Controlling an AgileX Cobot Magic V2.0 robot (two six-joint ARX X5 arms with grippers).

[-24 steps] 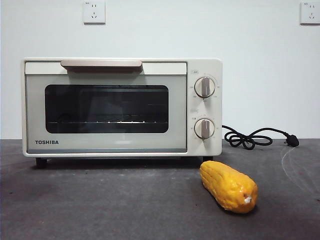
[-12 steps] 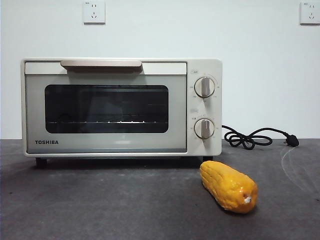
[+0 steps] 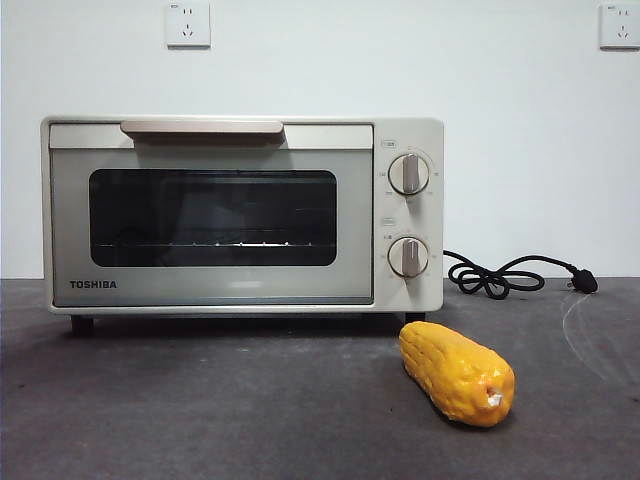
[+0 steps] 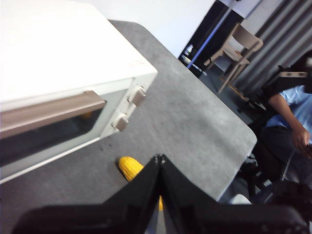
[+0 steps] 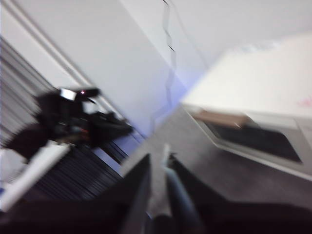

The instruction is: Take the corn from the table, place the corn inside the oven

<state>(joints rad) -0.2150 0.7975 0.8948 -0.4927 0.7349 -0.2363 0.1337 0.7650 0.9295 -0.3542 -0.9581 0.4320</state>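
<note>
The corn (image 3: 457,373), a yellow-orange bumpy cob with a pale stub end, lies on the dark grey table (image 3: 200,410) just in front of the oven's right corner. The cream TOSHIBA oven (image 3: 240,215) stands with its door closed. In the left wrist view my left gripper (image 4: 160,158) hangs shut and empty above the corn (image 4: 129,167), beside the oven (image 4: 63,73). The right wrist view is blurred. It shows my right gripper (image 5: 158,158) off to one side of the oven (image 5: 253,97), jaws almost together and holding nothing. Neither arm appears in the front view.
A black cord with plug (image 3: 505,276) lies coiled on the table right of the oven. The table's edge (image 4: 246,141) runs past the corn. Beyond it sit a person (image 4: 292,112) and a wooden chair (image 4: 239,46). A white wall stands behind the oven.
</note>
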